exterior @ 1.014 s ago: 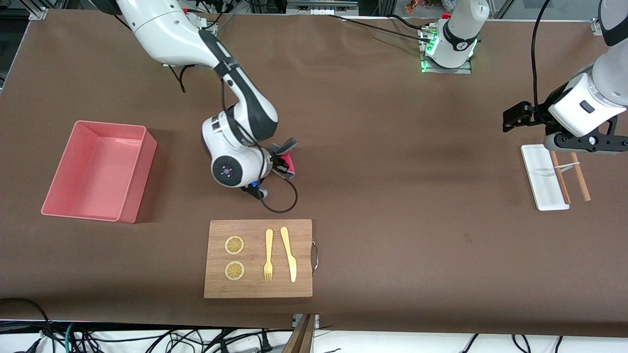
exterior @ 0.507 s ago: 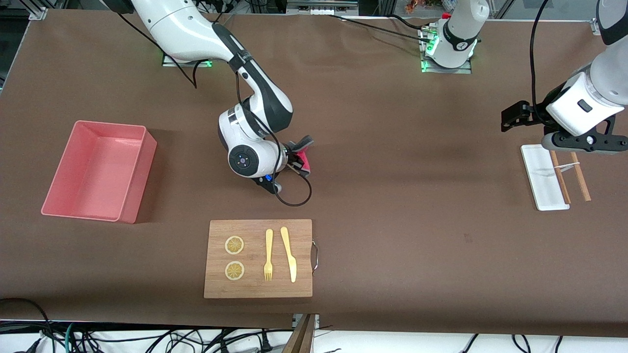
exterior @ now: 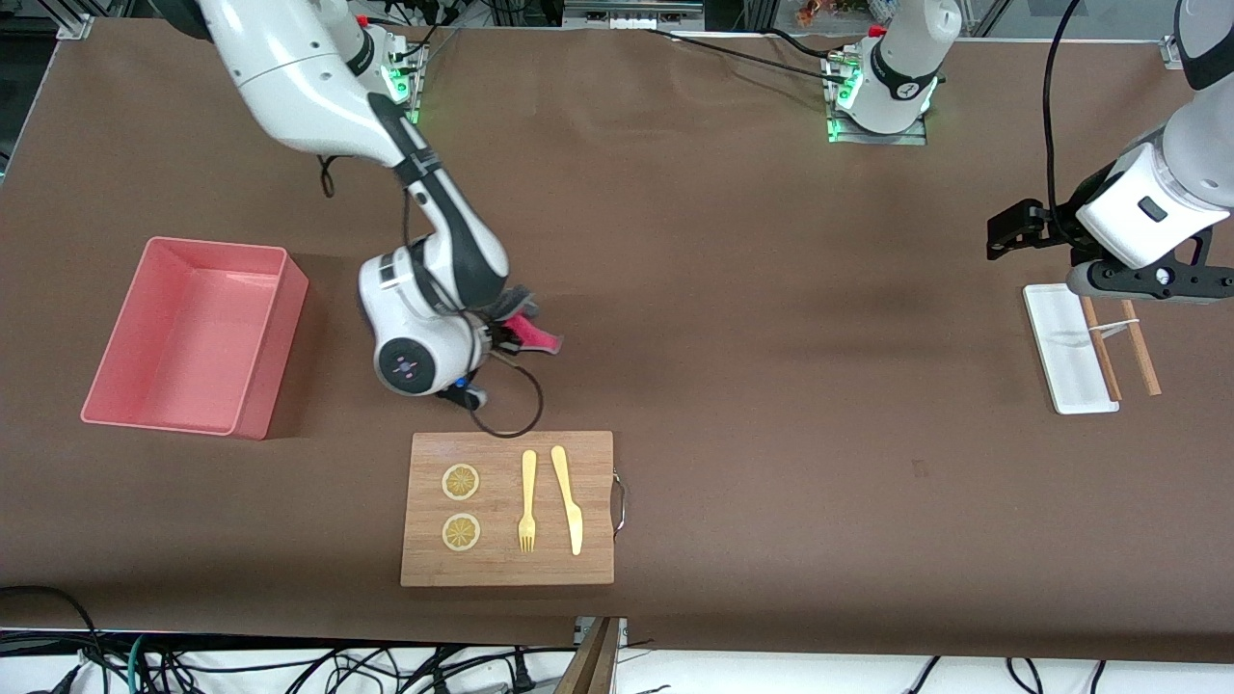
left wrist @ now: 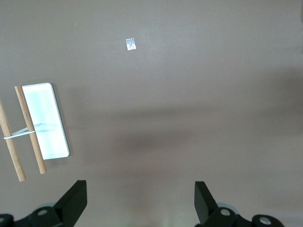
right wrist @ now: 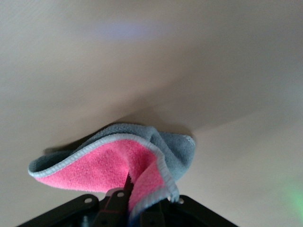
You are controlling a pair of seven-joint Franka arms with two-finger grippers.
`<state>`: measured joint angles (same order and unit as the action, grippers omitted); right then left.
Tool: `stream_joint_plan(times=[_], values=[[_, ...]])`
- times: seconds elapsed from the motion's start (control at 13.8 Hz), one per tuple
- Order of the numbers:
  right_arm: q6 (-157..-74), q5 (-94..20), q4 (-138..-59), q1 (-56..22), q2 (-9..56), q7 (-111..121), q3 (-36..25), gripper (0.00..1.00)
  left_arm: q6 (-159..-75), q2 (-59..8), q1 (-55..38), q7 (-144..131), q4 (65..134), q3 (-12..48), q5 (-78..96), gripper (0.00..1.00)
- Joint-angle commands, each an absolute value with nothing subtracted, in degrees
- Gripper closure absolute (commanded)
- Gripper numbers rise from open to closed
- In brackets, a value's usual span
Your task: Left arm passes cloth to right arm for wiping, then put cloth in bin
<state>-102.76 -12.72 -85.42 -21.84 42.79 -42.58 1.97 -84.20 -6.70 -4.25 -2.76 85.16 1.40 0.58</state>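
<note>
Front view first: we see the right hand (exterior: 509, 337) low over the brown worktop (exterior: 771, 386), between the bin (exterior: 193, 337) and the middle of the worktop, over a bare patch just farther from the front camera than the wooden cutting board (exterior: 508, 508). Its fingers are closed on the cloth (exterior: 528, 333), whose magenta face sticks out toward the left arm's end while a grey fold shows against the wrist. From the right wrist view we confirm the grip: the cloth (right wrist: 128, 161) is pinched at one edge between the dark fingers (right wrist: 118, 201), pink face toward the camera, grey face turned toward the worktop, and its loose part appears to drape down onto the surface, though we cannot tell how firmly it presses.

We see the bin standing empty at the right arm's end of the worktop, well apart from the cloth. On the cutting board lie two lemon slices (exterior: 461, 482), a yellow fork (exterior: 527, 501) and a yellow knife (exterior: 567, 498), side by side.

We find the left hand (exterior: 1007, 231) waiting in the air at the left arm's end, beside the white tray (exterior: 1065, 352). In the left wrist view its two fingers (left wrist: 75, 201) stand wide apart with nothing between them, and the tray (left wrist: 45, 120) has a pair of thick wooden rods alongside one long edge.
</note>
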Motion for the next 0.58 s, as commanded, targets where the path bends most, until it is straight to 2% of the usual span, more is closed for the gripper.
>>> stream_joint_plan(times=[0.0, 0.36, 0.51], values=[[-98.4, -7.3, -85.7, -18.0, 41.7, -35.8, 2.7, 1.0, -83.2, -7.7, -4.4, -2.3, 83.1, 1.4, -0.1, 0.0], [-94.4, -5.4, -85.3, -10.6, 38.7, -24.9, 2.7, 1.0, -83.2, -7.7, -4.2, -2.3, 83.1, 1.4, -0.1, 0.0], [-91.3, -5.1, -83.4, -10.5, 35.9, -24.8, 2.6, 1.0, -83.2, -7.7, -4.4, -2.3, 83.1, 1.4, -0.1, 0.0]])
